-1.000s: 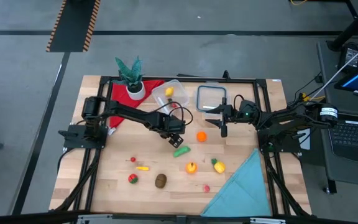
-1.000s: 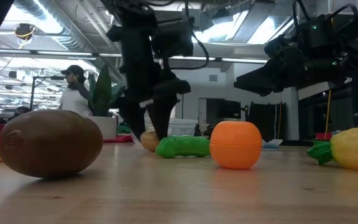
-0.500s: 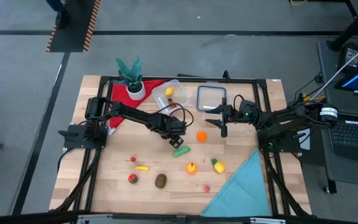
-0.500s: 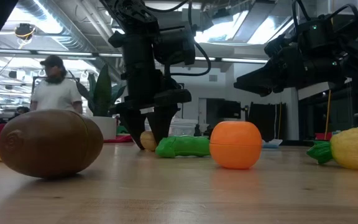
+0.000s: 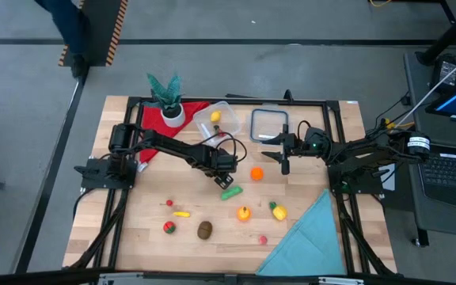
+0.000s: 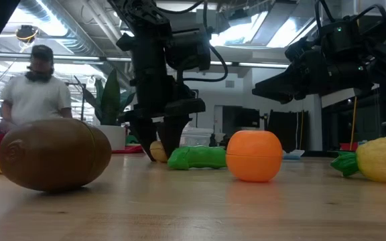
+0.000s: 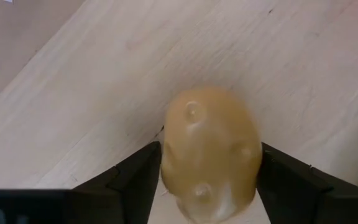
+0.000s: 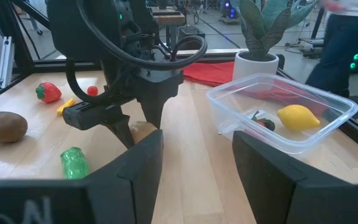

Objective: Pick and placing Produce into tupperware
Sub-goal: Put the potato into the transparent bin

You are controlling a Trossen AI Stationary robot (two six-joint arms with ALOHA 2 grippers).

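I see the potato (image 7: 209, 152) on the wood table (image 5: 141, 206), between the two fingers (image 7: 132, 177) of my left claw (image 5: 222, 177). The fingers touch or nearly touch both its sides, but it sits on the table, so I can't tell if it's clamped yet. In the low view the left claw (image 6: 158, 144) stands tip-down over the potato (image 6: 157, 150).

The clear container (image 5: 218, 120) is my landmark. It sits at the far side of the table, well apart from the potato, holding a lemon (image 8: 297, 116) and a small dark-and-red piece (image 8: 263, 122). Just left of it stands the potted plant (image 5: 167, 99) on a red cloth (image 5: 190, 112); just right of it lies the flat lid (image 5: 267, 125).

Nearer than the container: the green cucumber (image 5: 230, 191) is just beside the potato, the orange (image 5: 256, 173) sits near the right claw. Further toward the near edge lie an orange-yellow piece (image 5: 244, 213), a yellow pineapple, a brown kiwi (image 5: 204, 229), a strawberry (image 5: 168, 227), a small yellow piece (image 5: 181, 214), a tiny red one (image 5: 169, 203) and a pink one (image 5: 263, 239). A blue cloth (image 5: 307, 237) covers the near right corner.

My right claw (image 5: 283, 162) hangs in the air right of the container, below the lid, fingers (image 8: 135, 168) apart, holding nothing.

A person (image 6: 35, 94) stands in the room behind.
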